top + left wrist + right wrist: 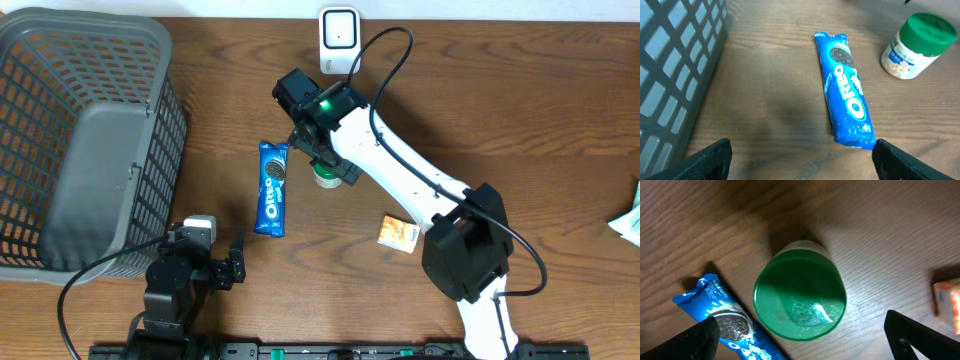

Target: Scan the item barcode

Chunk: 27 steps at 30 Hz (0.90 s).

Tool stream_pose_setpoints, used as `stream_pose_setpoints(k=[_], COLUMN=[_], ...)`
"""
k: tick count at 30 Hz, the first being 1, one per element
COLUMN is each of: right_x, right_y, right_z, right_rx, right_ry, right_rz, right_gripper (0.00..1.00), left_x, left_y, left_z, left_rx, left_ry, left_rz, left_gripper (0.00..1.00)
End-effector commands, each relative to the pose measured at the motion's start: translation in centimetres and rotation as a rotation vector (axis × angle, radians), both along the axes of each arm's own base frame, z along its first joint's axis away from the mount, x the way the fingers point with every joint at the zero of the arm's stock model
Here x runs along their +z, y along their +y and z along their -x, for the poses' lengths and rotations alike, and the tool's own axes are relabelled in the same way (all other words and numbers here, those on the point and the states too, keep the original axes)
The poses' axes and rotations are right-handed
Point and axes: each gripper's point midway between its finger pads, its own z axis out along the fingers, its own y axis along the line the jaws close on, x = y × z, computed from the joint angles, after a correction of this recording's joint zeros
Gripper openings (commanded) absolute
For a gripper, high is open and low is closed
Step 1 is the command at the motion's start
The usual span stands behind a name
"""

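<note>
Right claw (pixel 802 332): spread wide, empty, hanging over green-lidded jar (pixel 799 297) | jar: upright on tabletop (pixel 480 90), just right of blue pack (pixel 846 95) reading "OREO"; jar's label print too blurred to read | left claw (pixel 801 159): released, empty, near pack's lower end | white scanner (pixel 339 38): far tabletop edge, apart from jar | grey basket (pixel 60 120): tabletop's left

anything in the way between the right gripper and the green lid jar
Nothing visible. The open right gripper hangs straight over the green-lidded jar, with the bare lid showing between its fingers. The Oreo pack lies beside the jar, not over it.
</note>
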Motion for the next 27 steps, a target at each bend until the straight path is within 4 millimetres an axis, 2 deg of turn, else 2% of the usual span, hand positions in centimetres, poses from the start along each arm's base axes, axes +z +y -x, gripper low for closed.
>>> stream_pose_setpoints(k=[1,8,13,16,19,23,27], right_x=[-1.6,-3.6,-5.2,-6.5,-7.0,-7.0,-7.0], right_y=[0.3,0.9,0.5,-0.1,-0.3,-0.5,-1.0], right_z=[0.5,0.6,0.6,0.4,0.3,0.2,0.5], right_rx=[-0.117,-0.180,-0.188,-0.181,-0.160,-0.047,0.086], right_ry=[0.036,0.083,0.107,0.129,0.138,0.139,0.159], right_rz=[-0.015,-0.034,-0.008,0.015,0.028,0.050,0.092], right_gripper=[0.99,0.99,0.99,0.98,0.92,0.66,0.63], left_x=[0.4,-1.2,-4.1,-4.1,-4.0,-4.0,-4.0], left_y=[0.1,0.1,0.2,0.2,0.2,0.2,0.2], left_z=[0.0,0.2,0.8,0.7,0.7,0.7,0.7], left_rx=[0.006,0.006,0.006,0.006,0.006,0.006,0.006], left_ry=[-0.019,0.014,0.076,0.067,0.061,0.062,0.063], left_rz=[0.005,-0.001,-0.011,-0.009,-0.008,-0.008,-0.009], left_gripper=[0.90,0.90,0.90,0.90,0.90,0.90,0.90])
